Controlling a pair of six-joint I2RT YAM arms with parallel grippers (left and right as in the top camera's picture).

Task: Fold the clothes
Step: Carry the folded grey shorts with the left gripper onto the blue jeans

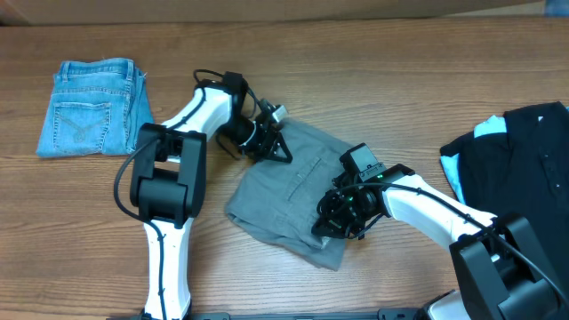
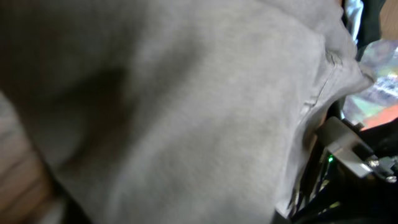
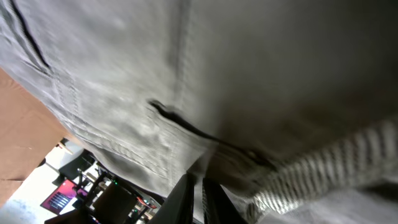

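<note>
The right gripper [image 1: 342,213] is clenched, its jaws nearly together in its wrist view [image 3: 198,186], and it appears to pinch a bunched edge of the grey shorts [image 1: 284,191], whose cloth hangs close over that camera [image 3: 249,74]. The left gripper [image 1: 269,140] sits at the opposite, far-left edge of the same shorts. Its wrist view is filled with grey fabric [image 2: 186,112] and shows no fingers, so I cannot tell whether it is released or grasping. The shorts lie crumpled and skewed in the middle of the tabletop [image 1: 373,80], between the two grippers, with one welt pocket [image 1: 307,169] facing up. The step in hand looks like securing two edges of the shorts ahead of a fold. The fold itself is not yet made. The next move calls for a firm hold on both sides, then a joint lift and pull so that the cloth is taut and flat before one half is laid over the other. The left arm [image 1: 169,178] reaches up and bends right toward the shorts; the right arm [image 1: 427,209] stretches in low from the near right corner. Folded blue denim shorts [image 1: 89,108] lie well apart at the far left, and dark garments [image 1: 524,169] at the right.
</note>
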